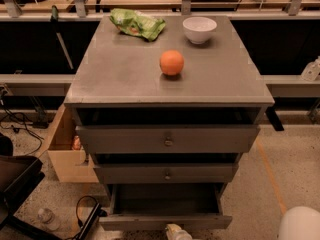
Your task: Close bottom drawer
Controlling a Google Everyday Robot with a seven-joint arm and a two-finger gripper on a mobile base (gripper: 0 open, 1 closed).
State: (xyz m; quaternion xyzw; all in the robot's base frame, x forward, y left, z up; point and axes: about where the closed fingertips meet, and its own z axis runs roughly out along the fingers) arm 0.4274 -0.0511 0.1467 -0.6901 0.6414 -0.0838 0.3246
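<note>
The grey cabinet (167, 79) has three drawers. The bottom drawer (135, 222) stands pulled far out, and its shallow grey tray (165, 199) shows nothing inside. Its thin front panel runs along the bottom edge of the view. My gripper (176, 232) shows only as a pale tip at the bottom centre, right at the middle of that front panel where the knob sits; the knob itself is hidden. The middle drawer (167, 174) and the top drawer (167, 140) are each out a little.
On the cabinet top lie an orange (171, 62), a white bowl (199, 29) and a green bag (136, 23). A cardboard box (67, 151) stands left of the cabinet. A dark chair (17, 184) and a cable are at lower left. A white rounded robot part (300, 224) is at lower right.
</note>
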